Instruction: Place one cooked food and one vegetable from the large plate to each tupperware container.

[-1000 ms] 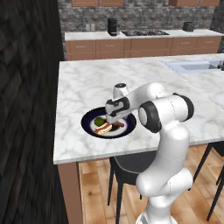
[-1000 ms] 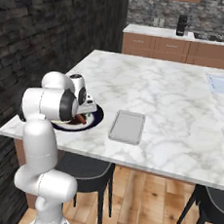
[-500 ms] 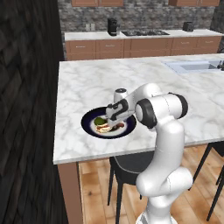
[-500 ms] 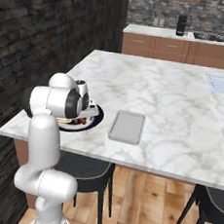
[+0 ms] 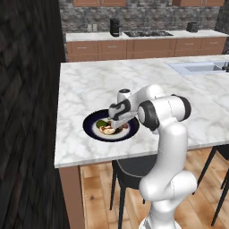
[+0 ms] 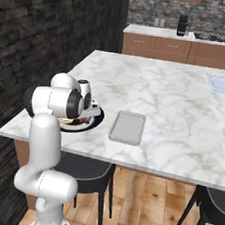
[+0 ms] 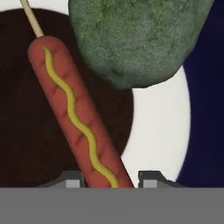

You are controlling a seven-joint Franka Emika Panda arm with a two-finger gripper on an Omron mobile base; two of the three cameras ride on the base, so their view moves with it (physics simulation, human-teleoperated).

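The marble island [image 6: 173, 111] carries everything: near its front edge sits the large plate [image 5: 91, 129], dark-rimmed with a white ring around a dark brown centre, and just beside it in the right base view lies the rectangular grey tray [image 6: 127, 127], which looks bare inside. I cannot make out the second, smaller tub in these pictures. The arm [image 5: 163, 112] bends low over the plate, with the gripper [image 5: 115, 124] down among the food. On the plate, the hand view shows a green lumpy vegetable that looks like broccoli [image 7: 140, 39], and a sausage on a stick [image 7: 74, 113] with a wavy line of mustard lying across the plate's dark centre. The sausage's near end runs down between the two fingertips [image 7: 151, 178], which stand on either side of it with narrow gaps; whether they already press on it I cannot tell. As I judge it, the task is at its very start: no food has reached the tray, the first cooked item is only being gripped, and both containers await a cooked piece and a vegetable.
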